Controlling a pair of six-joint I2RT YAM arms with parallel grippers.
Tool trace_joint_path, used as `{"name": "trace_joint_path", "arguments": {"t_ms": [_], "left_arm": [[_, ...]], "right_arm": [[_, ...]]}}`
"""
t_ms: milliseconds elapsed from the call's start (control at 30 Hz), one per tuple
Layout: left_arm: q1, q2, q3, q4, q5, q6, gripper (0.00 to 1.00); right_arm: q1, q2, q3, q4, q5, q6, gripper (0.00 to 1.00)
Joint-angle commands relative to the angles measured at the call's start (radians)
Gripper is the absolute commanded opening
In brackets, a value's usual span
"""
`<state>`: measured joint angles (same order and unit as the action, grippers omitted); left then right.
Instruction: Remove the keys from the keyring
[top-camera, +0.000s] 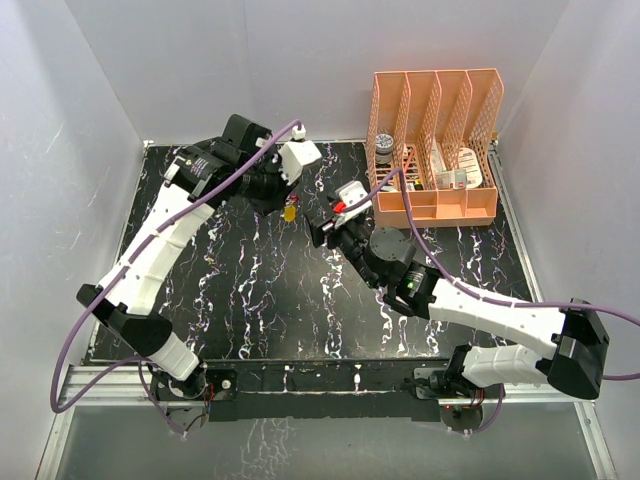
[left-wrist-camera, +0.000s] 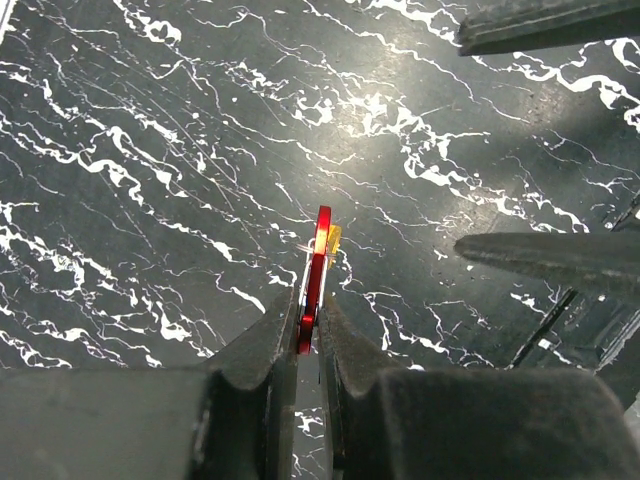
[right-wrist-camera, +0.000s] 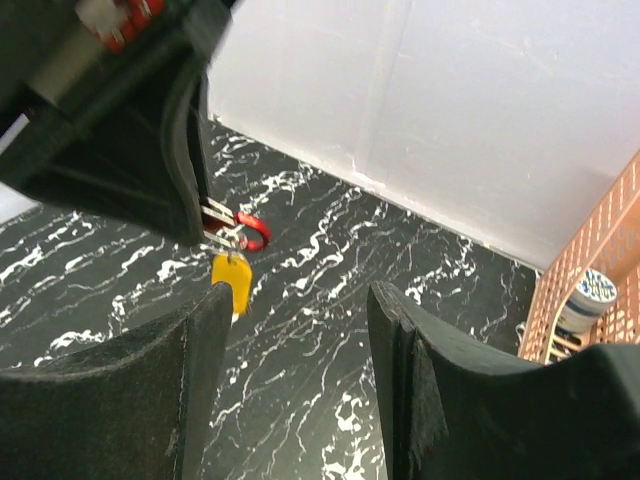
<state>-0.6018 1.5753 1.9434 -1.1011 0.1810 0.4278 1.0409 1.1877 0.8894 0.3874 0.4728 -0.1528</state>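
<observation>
My left gripper (top-camera: 284, 198) hangs above the black marble table, shut on the keyring. The keyring (left-wrist-camera: 320, 262) is a thin dark red loop, seen edge-on between the left fingertips (left-wrist-camera: 283, 322). In the right wrist view it sticks out of the left gripper (right-wrist-camera: 205, 225) as a red arc (right-wrist-camera: 254, 232). A small yellow tag (right-wrist-camera: 231, 281) hangs below it, also visible in the top view (top-camera: 290, 212) and behind the loop (left-wrist-camera: 335, 237). My right gripper (top-camera: 325, 226) is open and empty, just right of the tag; in its own wrist view (right-wrist-camera: 295, 345) the tag is beside its left finger (right-wrist-camera: 205, 360).
An orange slotted file rack (top-camera: 437, 150) with a few small items stands at the back right, close behind the right wrist. White walls enclose the table on three sides. The right gripper's fingers (left-wrist-camera: 548, 255) show at the right of the left wrist view.
</observation>
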Motion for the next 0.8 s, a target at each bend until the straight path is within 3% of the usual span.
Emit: {"name": "trace_joint_path", "arguments": {"t_ms": [0, 333, 767], "left_arm": [[-0.022, -0.019, 0.026, -0.039, 0.030, 0.019, 0.00], [-0.030, -0.067, 0.040, -0.015, 0.101, 0.045, 0.00], [-0.037, -0.056, 0.053, -0.072, 0.105, 0.056, 0.00]], "right_arm": [[0.003, 0.012, 0.074, 0.068, -0.059, -0.060, 0.54], [0.004, -0.079, -0.002, 0.043, -0.169, -0.101, 0.73], [0.004, -0.116, -0.039, 0.000, -0.156, -0.282, 0.69]]}}
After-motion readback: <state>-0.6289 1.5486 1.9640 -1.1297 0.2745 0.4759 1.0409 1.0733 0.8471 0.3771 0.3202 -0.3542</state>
